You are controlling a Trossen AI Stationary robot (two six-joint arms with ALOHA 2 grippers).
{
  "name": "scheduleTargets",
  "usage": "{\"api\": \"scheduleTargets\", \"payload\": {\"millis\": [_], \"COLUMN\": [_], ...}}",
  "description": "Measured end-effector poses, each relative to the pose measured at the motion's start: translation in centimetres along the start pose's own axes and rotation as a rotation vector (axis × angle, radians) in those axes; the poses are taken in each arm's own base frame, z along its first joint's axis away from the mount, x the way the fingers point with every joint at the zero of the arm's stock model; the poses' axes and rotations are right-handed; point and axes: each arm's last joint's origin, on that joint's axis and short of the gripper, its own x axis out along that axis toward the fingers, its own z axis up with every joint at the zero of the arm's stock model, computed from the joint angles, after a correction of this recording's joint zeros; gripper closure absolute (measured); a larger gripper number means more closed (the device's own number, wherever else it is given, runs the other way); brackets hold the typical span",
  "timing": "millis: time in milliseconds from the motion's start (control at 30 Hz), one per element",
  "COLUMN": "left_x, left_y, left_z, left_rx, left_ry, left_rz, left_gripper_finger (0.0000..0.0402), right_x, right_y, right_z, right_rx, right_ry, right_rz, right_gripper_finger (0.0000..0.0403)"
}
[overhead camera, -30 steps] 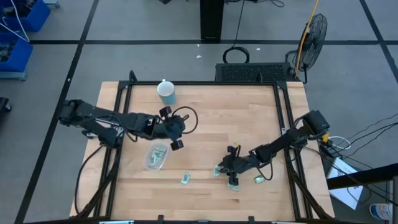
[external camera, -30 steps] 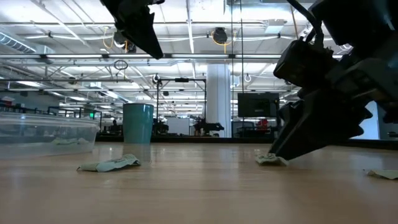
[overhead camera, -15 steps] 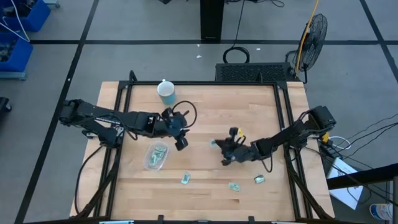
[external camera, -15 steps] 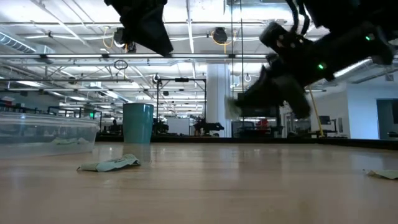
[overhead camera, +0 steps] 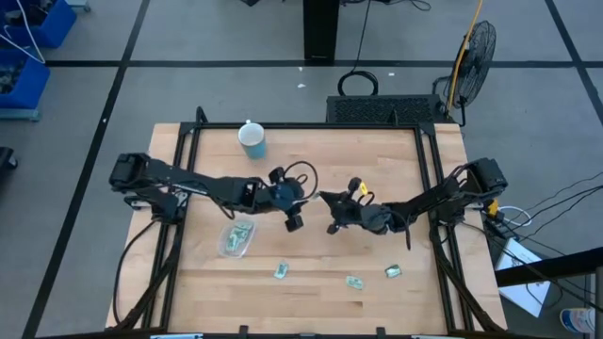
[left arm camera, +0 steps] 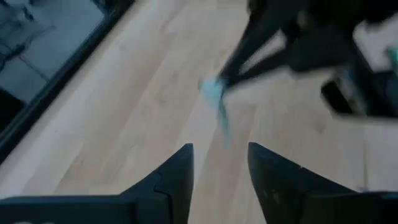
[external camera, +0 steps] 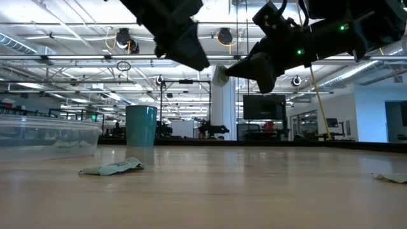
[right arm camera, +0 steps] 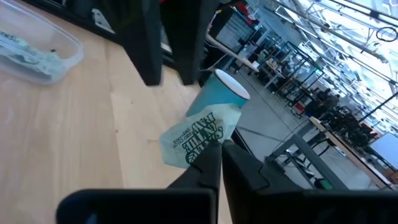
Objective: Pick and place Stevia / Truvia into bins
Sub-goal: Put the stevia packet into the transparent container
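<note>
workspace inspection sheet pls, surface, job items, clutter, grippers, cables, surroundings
surface: wooden table with black frame rails along its sides.
job's things: clear tub near the table's left side, some packets inside; three loose packets near the front edge; one packet pinched in the right gripper.
clutter: blue-green cup with white interior at the back of the table.
grippers: right gripper raised mid-table, shut on a packet; left gripper open, close beside it, facing that packet.
cables: black cable loop on the left arm; loose cables on the floor at the right.
surroundings: fan and blue bins on the floor; no person seen.
</note>
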Motion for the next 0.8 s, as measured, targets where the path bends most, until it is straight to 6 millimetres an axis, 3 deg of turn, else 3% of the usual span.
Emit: {"api": "scheduleTargets", "payload": {"millis": [233,367,533,800], "left_x": [1.2,2.1,1.8,1.5], "left_y": [0.8,0.7,0.8,0.9], "left_z": [0.5,0.7,0.7,1.0], "left_rx": [0.005,0.021,0.01,0.029], "left_ry": [-0.042,-0.051,-0.051,-0.069], "left_rz": [0.004,-0.118,-0.101,-0.103], "left_gripper_finger": [0.0181,0.0168,0.0185,0.0243], "right_x": [0.0,0.1,0.2,0.3], "right_y": [0.0,-0.2,-0.2,-0.2], "right_z": [0.5,0.7,0.5,0.5], "right_rx": [0.074,0.118,0.098,0.152], "right_ry": [-0.079,-0.106,-0.087,-0.084], "right_rz": [0.069,0.085,0.086,0.088], "right_gripper_finger": [0.0401,0.0402,0.0402,0.0402]}}
